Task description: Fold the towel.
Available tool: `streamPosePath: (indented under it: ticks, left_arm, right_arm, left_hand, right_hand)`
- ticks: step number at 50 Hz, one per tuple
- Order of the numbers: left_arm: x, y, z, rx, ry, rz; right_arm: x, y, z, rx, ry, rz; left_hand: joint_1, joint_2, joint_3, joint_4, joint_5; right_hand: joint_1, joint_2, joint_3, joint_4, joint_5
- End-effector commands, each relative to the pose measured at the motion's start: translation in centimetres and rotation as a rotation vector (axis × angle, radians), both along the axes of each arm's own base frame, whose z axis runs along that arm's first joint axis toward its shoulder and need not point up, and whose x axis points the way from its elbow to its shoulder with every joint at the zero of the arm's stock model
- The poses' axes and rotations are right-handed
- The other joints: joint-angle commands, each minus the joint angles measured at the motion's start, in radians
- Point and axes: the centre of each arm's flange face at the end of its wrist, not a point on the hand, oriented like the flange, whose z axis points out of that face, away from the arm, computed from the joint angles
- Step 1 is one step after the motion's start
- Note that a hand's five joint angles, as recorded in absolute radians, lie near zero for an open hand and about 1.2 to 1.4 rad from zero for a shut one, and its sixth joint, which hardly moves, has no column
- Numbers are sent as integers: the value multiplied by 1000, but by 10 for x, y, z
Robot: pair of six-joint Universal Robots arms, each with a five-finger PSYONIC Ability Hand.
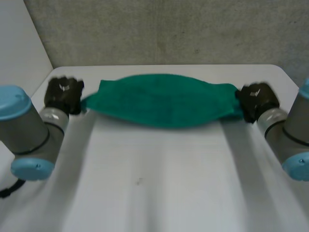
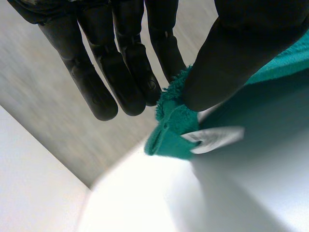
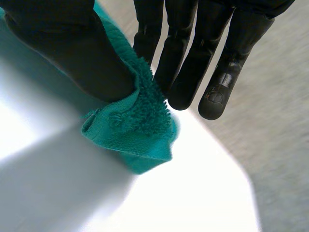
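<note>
Towel point(image 1: 164, 101) upper-center, looks soft, limp | L hand point(image 1: 63, 95) + R hand point(image 1: 256, 100) each pinch 1 end | best held by corners

Looks like a robotics lab: a white table point(image 1: 159, 183) backed by a plain grey wall point(image 1: 169, 29).

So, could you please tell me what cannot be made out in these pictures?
- Head view: the left hand and right hand are blurred, so their grips on the towel cannot be read there.
- Head view: the towel's underside and layers, hidden by its top face.
- Left wrist view: any print on the white label, too blurred.
- Right wrist view: the rest of the towel, behind the hand and cut off by the edge.
</note>
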Motion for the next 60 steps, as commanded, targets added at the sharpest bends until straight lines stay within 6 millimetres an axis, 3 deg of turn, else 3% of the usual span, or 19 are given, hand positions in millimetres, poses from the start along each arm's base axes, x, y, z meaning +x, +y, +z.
streamPosePath:
  ticks: [1, 5, 7, 9, 11, 12, 15, 21, 28, 32, 33, 34, 38, 46, 52, 55, 56, 57, 60]
  left_arm:
    - [33, 40, -42, 264, -120, 50]
    - [51, 70, -15, 295, -211, 75]
    - [55, 75, -13, 305, -235, 77]
    - [61, 93, -8, 347, -318, 64]
    - [62, 98, -8, 366, -346, 50]
    - [62, 115, -11, 432, -414, -20]
    - [58, 119, -13, 451, -414, -58]
    - [50, 91, -29, 405, -408, -69]
    - [30, 62, -35, 313, -402, -93]
    - [14, 19, -37, 208, -354, -38]
    - [14, 19, -37, 208, -354, -38]
    - [7, 0, -38, 153, -337, -22]
    - [-5, -24, -46, 116, -334, -12]
    - [-15, -56, -68, 95, -337, -8]
    - [-23, -64, -81, 88, -334, -24]
    - [-29, -63, -86, 61, -328, -41]
    - [-29, -63, -86, 61, -328, -41]
    - [-35, -60, -87, 26, -323, -58]
    - [-39, -58, -85, -3, -315, -63]
  right_arm:
    - [-10, 22, -20, 153, 197, 53]
    - [-20, 55, 10, 210, 311, 78]
    - [-23, 62, 13, 232, 340, 87]
    - [-34, 85, 15, 343, 437, 120]
    - [-43, 91, 13, 395, 481, 117]
    - [-47, 93, 13, 409, 495, 114]
    - [-53, 90, 10, 409, 509, 103]
    - [-48, 62, -13, 355, 493, 82]
    - [-33, 37, -23, 277, 395, 68]
    - [-21, 14, -32, 212, 361, 66]
    - [-19, 10, -34, 203, 357, 64]
    - [-17, 2, -36, 183, 351, 58]
    - [-9, -16, -39, 132, 339, 37]
    - [0, -49, -63, 127, 356, -5]
    - [2, -61, -68, 115, 360, -31]
    - [2, -67, -71, 111, 356, -47]
    - [3, -69, -70, 102, 349, -54]
    - [1, -72, -66, 91, 324, -83]
    - [0, -74, -61, 81, 288, -108]
  left_hand:
    - [284, 200, 204, 201, 253]
    - [284, 200, 204, 201, 253]
    - [284, 200, 204, 201, 253]
    - [284, 200, 204, 201, 253]
    - [284, 200, 204, 201, 253]
    - [284, 200, 204, 201, 253]
    - [284, 200, 204, 201, 253]
    - [284, 200, 204, 201, 253]
    - [284, 200, 204, 201, 253]
    - [284, 200, 204, 201, 253]
    - [284, 200, 204, 201, 253]
    - [284, 200, 204, 201, 253]
    - [284, 200, 204, 201, 253]
    - [284, 200, 204, 201, 253]
    - [284, 200, 204, 201, 253]
    - [-374, -457, -453, -456, -404]
    - [-376, -460, -456, -459, -407]
    - [-856, -940, -935, -938, -887]
    - [-884, -968, -964, -967, -915]
  right_hand:
    - [442, 228, 212, 204, 232]
    - [442, 228, 212, 204, 232]
    - [442, 228, 212, 204, 232]
    - [442, 228, 212, 204, 232]
    - [442, 228, 212, 204, 232]
    - [442, 228, 212, 204, 232]
    - [442, 228, 212, 204, 232]
    - [442, 228, 212, 204, 232]
    - [442, 228, 212, 204, 232]
    - [442, 228, 212, 204, 232]
    - [442, 228, 212, 204, 232]
    - [442, 228, 212, 204, 232]
    - [442, 228, 212, 204, 232]
    - [442, 228, 212, 204, 232]
    - [442, 228, 212, 204, 232]
    - [411, 197, 180, 173, 201]
    - [-104, -317, -334, -342, -314]
    - [-780, -993, -1010, -1018, -990]
    - [-780, -993, -1010, -1018, -990]
